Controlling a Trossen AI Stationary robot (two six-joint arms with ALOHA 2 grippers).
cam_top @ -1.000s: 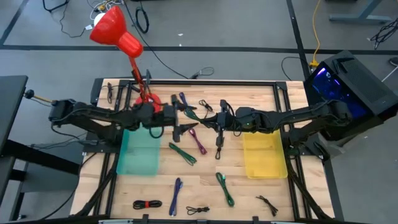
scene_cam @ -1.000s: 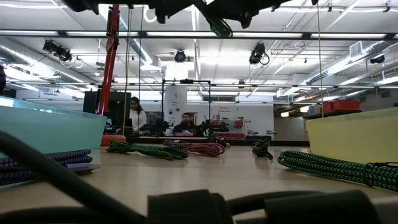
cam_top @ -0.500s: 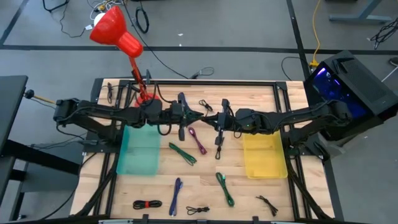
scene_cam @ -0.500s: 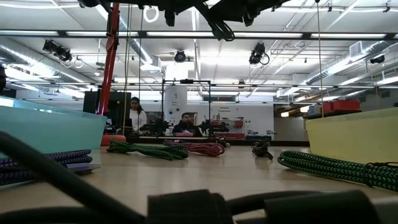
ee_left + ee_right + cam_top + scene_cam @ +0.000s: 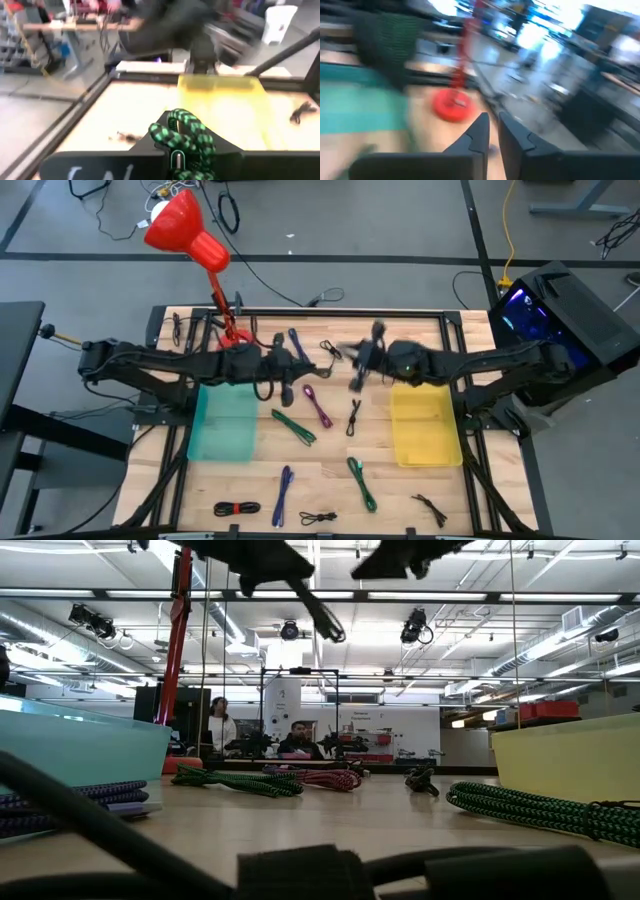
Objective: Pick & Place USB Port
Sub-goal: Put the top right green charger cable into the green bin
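Observation:
A green-and-black braided USB cable, bundled in loops, sits between the fingers of my left gripper, which is shut on it above the table's middle. My right gripper is blurred and hangs just to the right of it. There is a narrow gap between its fingers and nothing in it. In the low view both grippers show at the top edge, the left one with a dark cable end trailing below it. My left gripper pinches the looped bundle of the green cable between its two fingers, several strands at once, beside the silver plug. The fingers reach roughly level toward the table's right side. The cable is lifted clear of the table, one end hanging below.
A teal bin stands left of the middle and a yellow bin right of it. Loose cables lie about: purple, green, black, blue. A red lamp stands at the far left.
My left gripper has shut on the green cable between the two arms. My right gripper has let go of it and drawn back toward the far right, fast enough to blur.

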